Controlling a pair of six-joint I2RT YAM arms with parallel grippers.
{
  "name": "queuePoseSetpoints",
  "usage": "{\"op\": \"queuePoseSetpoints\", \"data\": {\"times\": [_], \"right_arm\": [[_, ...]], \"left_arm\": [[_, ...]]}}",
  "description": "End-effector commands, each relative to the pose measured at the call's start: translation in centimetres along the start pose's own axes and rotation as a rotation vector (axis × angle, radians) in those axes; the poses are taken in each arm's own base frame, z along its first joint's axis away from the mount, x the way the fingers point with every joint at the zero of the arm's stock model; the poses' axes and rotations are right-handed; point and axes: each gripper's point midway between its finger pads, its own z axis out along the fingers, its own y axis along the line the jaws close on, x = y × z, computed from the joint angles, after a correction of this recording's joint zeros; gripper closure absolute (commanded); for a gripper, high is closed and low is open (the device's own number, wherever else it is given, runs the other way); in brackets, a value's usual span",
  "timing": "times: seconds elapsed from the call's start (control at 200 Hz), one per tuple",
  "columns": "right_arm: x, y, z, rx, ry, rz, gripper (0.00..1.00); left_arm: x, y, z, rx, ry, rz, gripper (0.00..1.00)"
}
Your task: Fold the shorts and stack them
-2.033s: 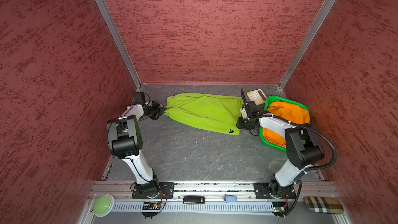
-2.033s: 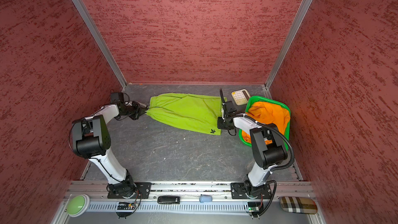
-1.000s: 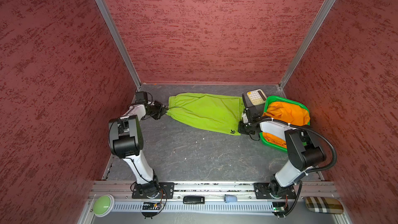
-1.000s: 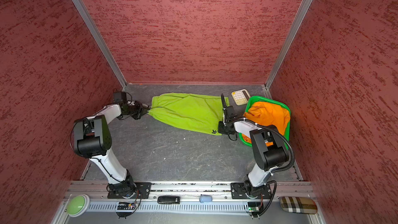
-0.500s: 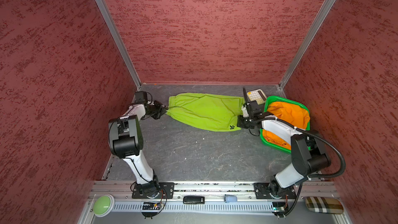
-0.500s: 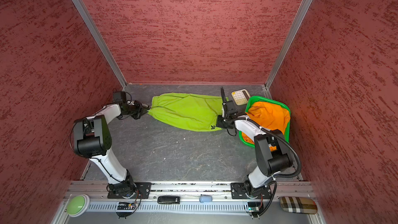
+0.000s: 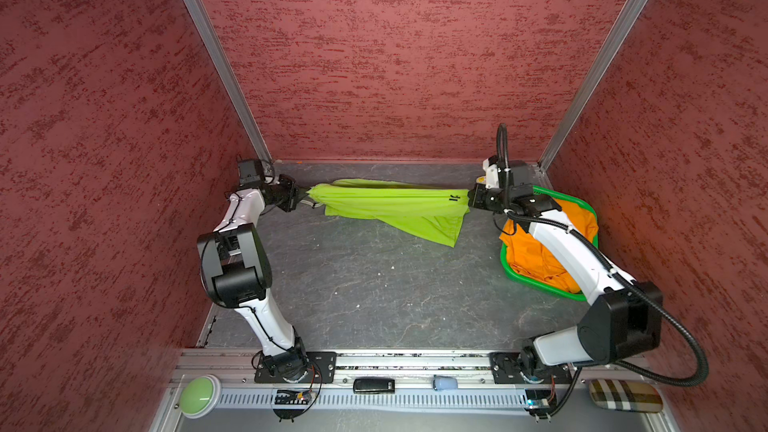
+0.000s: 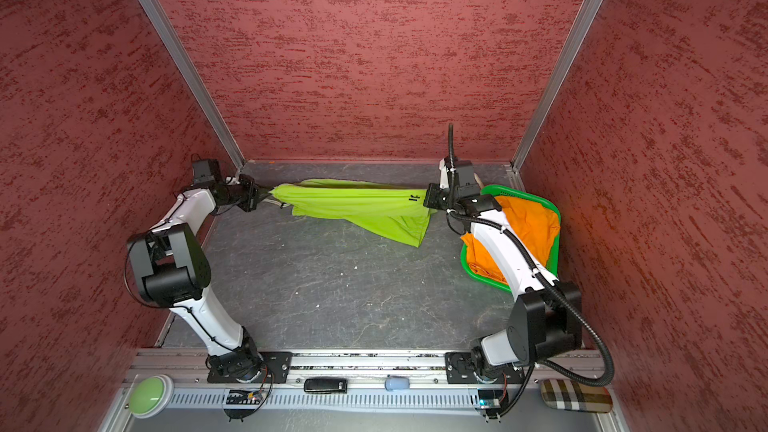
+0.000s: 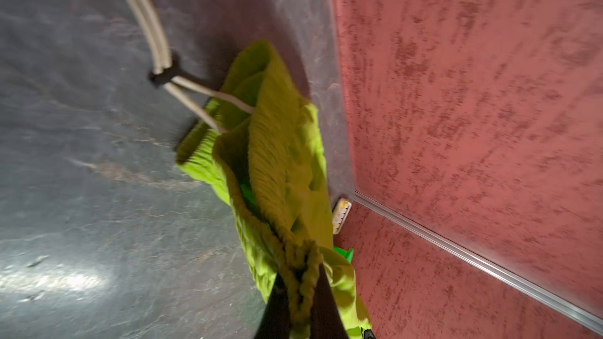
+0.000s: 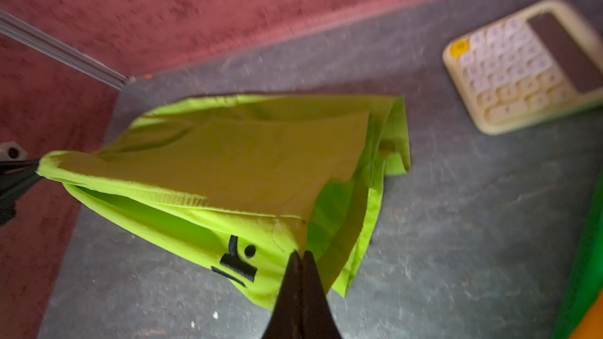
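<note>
The lime green shorts (image 7: pixel 390 205) (image 8: pixel 353 205) hang stretched between my two grippers near the back wall, with one leg drooping to the table. My left gripper (image 7: pixel 306 195) (image 9: pixel 301 285) is shut on the bunched elastic waistband (image 9: pixel 277 145). The white drawstring (image 9: pixel 153 30) trails from that waistband. My right gripper (image 7: pixel 469 200) (image 10: pixel 301 256) is shut on the hem corner beside the black logo (image 10: pixel 236 262). The orange shorts (image 7: pixel 536 259) (image 8: pixel 528 218) lie crumpled in the green basket (image 7: pixel 577 207) under my right arm.
A cream calculator (image 10: pixel 522 66) lies at the back right, between the basket and the wall. Red walls close in the left, back and right. On the front rail are a green button (image 7: pixel 200 396), a black device (image 7: pixel 373 385) and a plaid case (image 7: pixel 625 396).
The right gripper has shut on the hem corner and risen toward the back wall. The lime shorts, flat on the table before, are now pulled taut between both grippers.
</note>
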Motion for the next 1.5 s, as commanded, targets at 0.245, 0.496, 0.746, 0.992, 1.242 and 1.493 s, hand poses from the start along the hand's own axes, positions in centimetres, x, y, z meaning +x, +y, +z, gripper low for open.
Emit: {"op": "queuePoseSetpoints", "data": {"times": [0.245, 0.496, 0.746, 0.992, 1.242, 1.493], "right_arm": [[-18.7, 4.9, -15.8, -0.060, -0.554, -0.091, 1.00], [-22.9, 8.3, -28.7, -0.108, -0.824, -0.180, 1.00], [-27.8, 4.3, -31.8, -0.015, -0.907, -0.138, 1.00], [-26.8, -7.7, -8.2, 0.085, -0.460, 0.010, 1.00], [-18.3, -11.5, 8.6, 0.151, -0.140, -0.005, 1.00], [-15.0, -7.4, 11.9, 0.070, -0.058, -0.044, 1.00]], "left_arm": [[0.0, -21.0, -11.7, 0.351, -0.223, 0.252, 1.00], [7.4, -28.2, -22.5, 0.537, -0.316, 0.401, 1.00], [8.6, -31.9, -30.2, 0.698, -0.369, 0.406, 1.00], [-2.7, -21.1, -17.4, 0.343, -0.328, 0.194, 1.00], [-4.8, -6.0, -6.1, 0.045, -0.245, 0.068, 1.00], [-3.1, -5.1, -2.3, -0.010, -0.163, 0.111, 1.00]]}}
